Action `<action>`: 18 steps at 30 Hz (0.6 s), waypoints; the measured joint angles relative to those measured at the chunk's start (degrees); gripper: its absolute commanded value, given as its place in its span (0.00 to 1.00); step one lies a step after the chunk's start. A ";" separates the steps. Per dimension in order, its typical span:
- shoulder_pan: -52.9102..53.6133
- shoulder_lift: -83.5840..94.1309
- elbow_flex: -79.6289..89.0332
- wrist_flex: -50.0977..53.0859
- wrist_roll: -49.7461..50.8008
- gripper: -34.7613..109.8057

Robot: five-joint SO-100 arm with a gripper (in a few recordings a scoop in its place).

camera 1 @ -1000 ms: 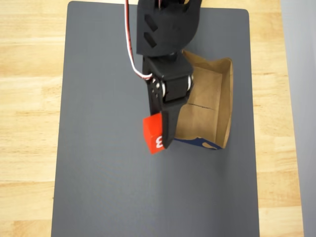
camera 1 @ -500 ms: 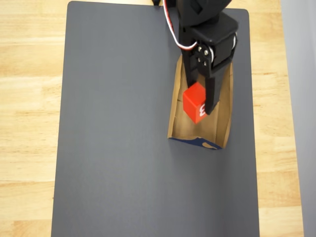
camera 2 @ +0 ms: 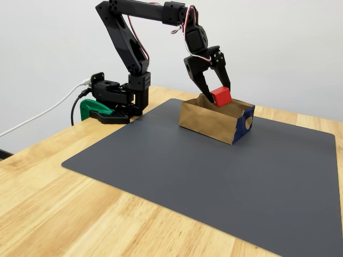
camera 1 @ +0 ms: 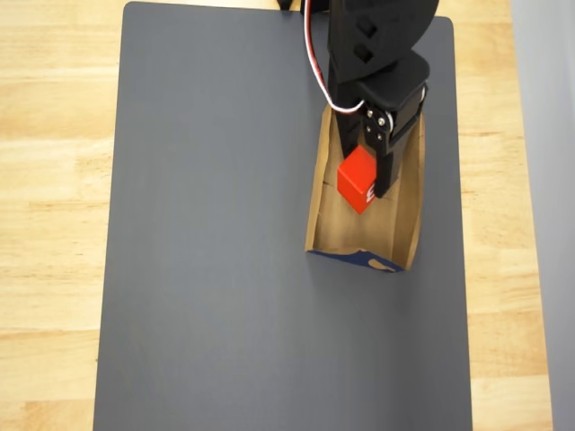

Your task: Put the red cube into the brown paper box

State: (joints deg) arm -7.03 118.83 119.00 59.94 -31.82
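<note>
Cube sits clamped in the pincer, directly above the box; only lowering and release remain.

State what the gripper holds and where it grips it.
The gripper holds the red cube, pinched between its fingers on opposite side faces, above the brown paper box.

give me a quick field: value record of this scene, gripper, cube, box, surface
gripper: gripper shut on the red cube, above the box
cube: red cube held in the air over the box's inside, just above the rim in the fixed view
box: brown paper box open at the top, blue patch on one end, standing on the mat
surface: dark grey mat on a wooden table
task state: cube not yet released
</note>
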 measured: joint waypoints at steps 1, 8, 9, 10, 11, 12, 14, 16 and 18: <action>-0.09 0.00 0.18 0.00 -0.70 0.35; -1.49 0.00 0.18 0.00 -0.88 0.42; -1.32 0.00 0.18 0.00 -1.14 0.42; -1.23 0.00 0.18 0.00 -1.49 0.43; -1.14 0.00 0.18 0.26 -1.76 0.43; -1.14 0.00 0.18 0.62 -1.85 0.43; -1.32 0.00 0.18 0.88 -1.93 0.43; -1.14 0.00 0.35 0.97 -1.93 0.43; -0.18 0.00 1.14 0.62 -1.67 0.42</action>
State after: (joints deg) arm -7.21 118.83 120.15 60.56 -33.49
